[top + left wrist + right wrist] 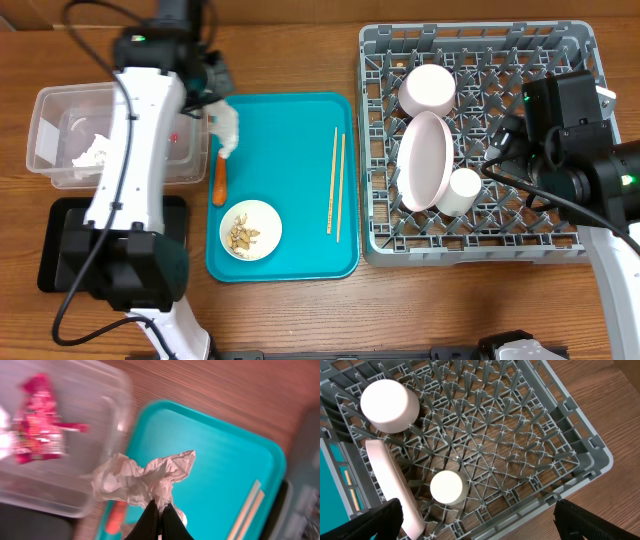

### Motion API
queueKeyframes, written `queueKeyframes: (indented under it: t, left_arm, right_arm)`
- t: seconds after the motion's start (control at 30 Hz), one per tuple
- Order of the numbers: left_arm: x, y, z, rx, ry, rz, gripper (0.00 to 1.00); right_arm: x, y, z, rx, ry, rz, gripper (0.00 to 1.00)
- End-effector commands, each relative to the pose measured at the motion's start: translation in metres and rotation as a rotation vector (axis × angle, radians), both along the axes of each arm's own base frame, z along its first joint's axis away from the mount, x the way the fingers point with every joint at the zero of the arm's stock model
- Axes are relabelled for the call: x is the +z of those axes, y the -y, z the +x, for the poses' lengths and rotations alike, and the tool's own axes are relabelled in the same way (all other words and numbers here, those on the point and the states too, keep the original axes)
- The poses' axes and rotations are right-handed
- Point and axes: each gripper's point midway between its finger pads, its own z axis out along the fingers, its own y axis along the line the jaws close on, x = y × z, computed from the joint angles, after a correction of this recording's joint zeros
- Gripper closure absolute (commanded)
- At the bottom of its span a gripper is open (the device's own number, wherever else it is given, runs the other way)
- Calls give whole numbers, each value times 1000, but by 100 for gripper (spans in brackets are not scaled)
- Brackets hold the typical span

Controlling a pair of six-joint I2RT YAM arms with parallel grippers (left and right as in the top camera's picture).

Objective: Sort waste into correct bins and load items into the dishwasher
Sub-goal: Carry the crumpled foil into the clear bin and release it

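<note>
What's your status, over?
Left gripper shut on tissue, near clear tub. Right gripper open over dish rack. Nothing between tissue and tub.

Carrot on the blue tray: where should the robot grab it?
Around its middle, coming straight down from above, I'd say. The carrot lies flat along the left edge of the teal tray, long and thin, so the squeeze should go across its narrow width. The tray's rim is close beside it, leaving little room on that side.

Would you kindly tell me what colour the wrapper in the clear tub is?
Red, tending to pink; the wrapper shows best in the left wrist view.
</note>
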Motion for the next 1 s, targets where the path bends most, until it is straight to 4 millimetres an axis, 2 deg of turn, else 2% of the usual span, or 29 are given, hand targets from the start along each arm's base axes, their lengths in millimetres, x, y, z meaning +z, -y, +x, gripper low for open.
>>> queueKeyframes:
  t: [0.0, 0.1, 0.23, 0.43, 0.63, 0.7, 0.77, 0.97]
  left_arm:
    - [-1, -52, 1, 98, -6, 20, 96]
    - [-9, -78, -1, 155, -26, 19, 96]
    - [-26, -99, -6, 202, -70, 20, 95]
    - [-56, -113, -11, 233, -126, 29, 94]
    - [-68, -117, -9, 241, -124, 29, 88]
    - [-68, -118, -7, 244, -116, 29, 84]
    - [-67, -120, -6, 245, -111, 30, 73]
    - [-67, -122, -9, 225, -122, 37, 59]
  right_arm:
    - [7, 0, 2, 7, 20, 0, 0]
    - [7, 0, 2, 7, 21, 0, 0]
    - [7, 0, 2, 7, 20, 0, 0]
    - [7, 0, 2, 7, 20, 0, 0]
    - [7, 0, 2, 7, 20, 0, 0]
    - [7, 0, 2, 7, 20, 0, 0]
    - [7, 0, 2, 7, 21, 0, 0]
    - [7, 0, 2, 7, 21, 0, 0]
